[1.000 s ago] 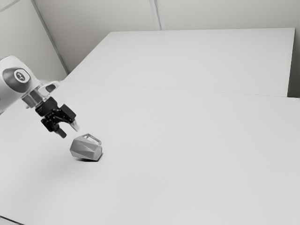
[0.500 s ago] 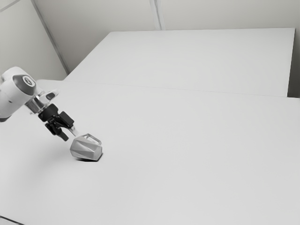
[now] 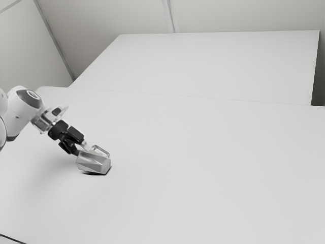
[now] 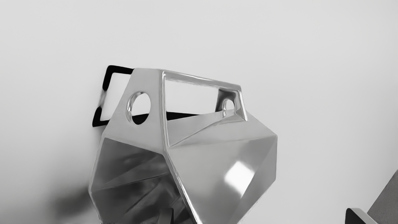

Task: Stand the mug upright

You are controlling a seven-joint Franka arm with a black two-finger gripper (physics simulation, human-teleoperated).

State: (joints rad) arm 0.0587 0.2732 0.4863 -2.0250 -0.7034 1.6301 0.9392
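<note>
Pale walls point(image 3: 228, 15) behind, plain white table point(image 3: 203, 142) with a faint seam across it. Gripper point(image 3: 81, 149) is low at the mug point(image 3: 93, 162), angled down toward the exterior view's right, fingers point(image 4: 353, 218) set wide. Wrist view: one fingertip overlaps the dark mouth; can't tell if it's inside or just in front. Other one is out past the mug's outer wall, apart from it. No grip on the mug. Mug is gray, faceted, lying on its side on the table, mouth toward the gripper, base toward the exterior view's right. Handle point(image 4: 202, 80) is on the upper side, angular, with a round hole near each end. Dark shadow point(image 3: 95, 174) along the mug's underside. Arm point(image 3: 21, 109) comes in from the exterior view's left.
</note>
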